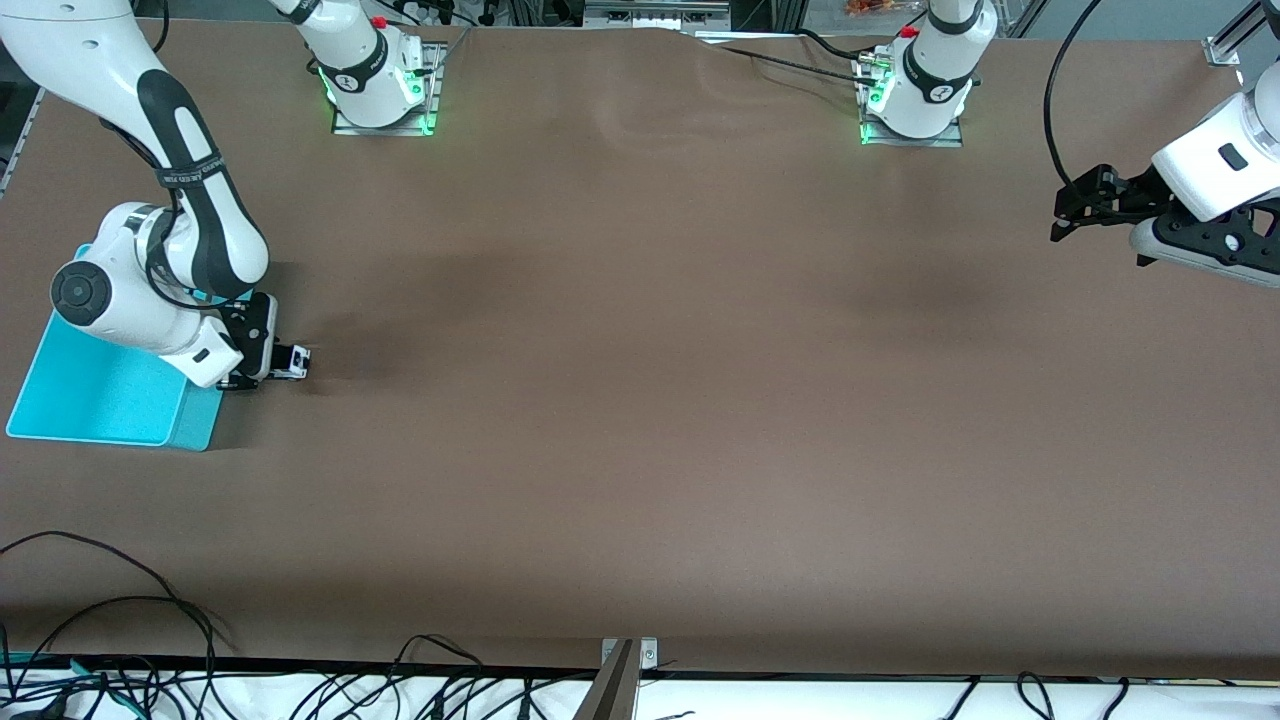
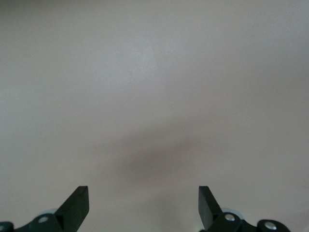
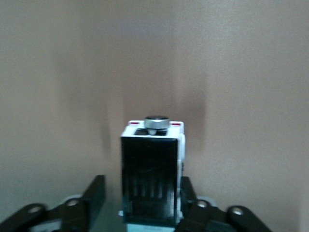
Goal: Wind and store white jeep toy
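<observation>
Right gripper [image 1: 268, 368] low beside turquoise bin [image 1: 100, 395], closing on white jeep toy [image 3: 152, 174]; left gripper [image 2: 143, 205] waits (fingers apart).

Left gripper [image 2: 143, 205] fingers [image 2: 77, 205] spread wide apart, nothing between them. Below: bare brown table surface [image 2: 154, 72] carrying a soft dark shadow [image 2: 149, 157].

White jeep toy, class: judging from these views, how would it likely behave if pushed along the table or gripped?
The white jeep toy, between the right gripper's fingers beside the turquoise bin, is tiny, so probably light. Its boxy black roof looks rigid, unlikely to flex. As a wheeled car, it may roll if nudged. The left gripper waits open.
</observation>
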Controlling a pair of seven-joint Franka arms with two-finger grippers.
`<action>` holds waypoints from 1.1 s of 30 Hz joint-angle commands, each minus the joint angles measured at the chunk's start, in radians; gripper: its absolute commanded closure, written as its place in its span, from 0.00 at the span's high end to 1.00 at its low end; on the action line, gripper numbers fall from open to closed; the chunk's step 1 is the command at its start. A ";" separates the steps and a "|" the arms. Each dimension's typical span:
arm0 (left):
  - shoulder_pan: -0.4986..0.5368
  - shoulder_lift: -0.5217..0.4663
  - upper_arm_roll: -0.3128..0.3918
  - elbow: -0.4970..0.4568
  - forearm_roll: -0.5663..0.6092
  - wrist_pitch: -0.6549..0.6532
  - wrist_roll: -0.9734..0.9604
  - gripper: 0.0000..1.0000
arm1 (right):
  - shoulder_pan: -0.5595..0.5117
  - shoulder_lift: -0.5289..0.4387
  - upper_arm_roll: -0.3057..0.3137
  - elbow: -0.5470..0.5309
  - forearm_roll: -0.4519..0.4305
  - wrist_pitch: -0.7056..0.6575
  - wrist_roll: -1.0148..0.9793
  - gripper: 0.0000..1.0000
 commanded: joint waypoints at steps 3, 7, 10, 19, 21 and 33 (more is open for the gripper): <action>-0.003 -0.008 0.009 0.008 -0.027 -0.007 -0.002 1.00 | 0.002 -0.003 0.014 0.038 0.001 -0.011 -0.049 0.15; -0.003 -0.008 0.009 0.008 -0.027 -0.007 -0.001 1.00 | 0.004 -0.014 0.031 0.072 0.004 -0.071 -0.049 0.15; 0.002 -0.008 0.009 0.008 -0.027 -0.007 0.004 1.00 | 0.004 -0.029 0.034 0.106 0.005 -0.112 -0.044 0.15; 0.005 -0.008 0.009 0.008 -0.029 -0.008 0.004 1.00 | 0.004 -0.039 0.068 0.325 0.007 -0.335 -0.039 0.15; 0.004 -0.008 0.009 0.008 -0.029 -0.008 0.002 1.00 | 0.002 -0.039 0.065 0.368 0.007 -0.391 -0.043 0.15; 0.007 -0.008 0.009 0.006 -0.029 -0.008 0.005 1.00 | -0.022 -0.097 -0.067 0.403 0.015 -0.516 -0.145 0.15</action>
